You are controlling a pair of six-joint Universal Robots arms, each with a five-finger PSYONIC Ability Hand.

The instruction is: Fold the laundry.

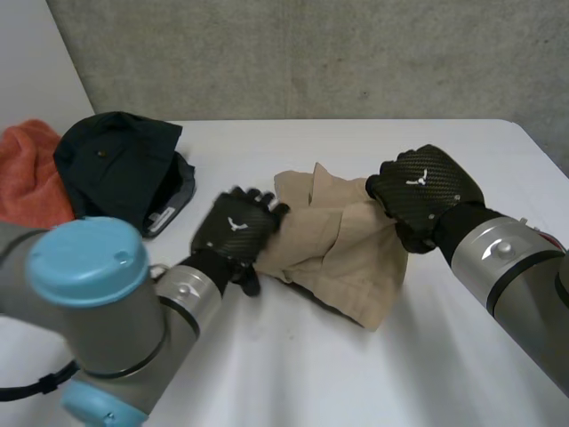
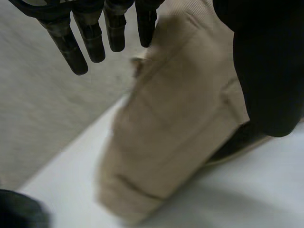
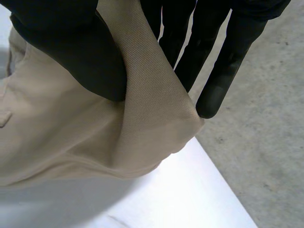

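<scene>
A crumpled beige garment (image 1: 338, 245) lies in the middle of the white table (image 1: 373, 374). My left hand (image 1: 236, 233) is at the garment's left edge. In the left wrist view its fingers (image 2: 90, 42) are straight and spread, and its thumb sits over the beige cloth (image 2: 180, 118), so the hand is open. My right hand (image 1: 427, 191) is at the garment's far right edge. In the right wrist view its thumb (image 3: 80, 52) presses a raised fold of the beige cloth (image 3: 71, 137) against its fingers, so it is shut on the cloth.
A dark green garment (image 1: 120, 165) is heaped at the table's back left, with an orange towel (image 1: 31, 173) beside it at the far left. Bare tabletop lies in front of the beige garment. A grey wall stands behind the table.
</scene>
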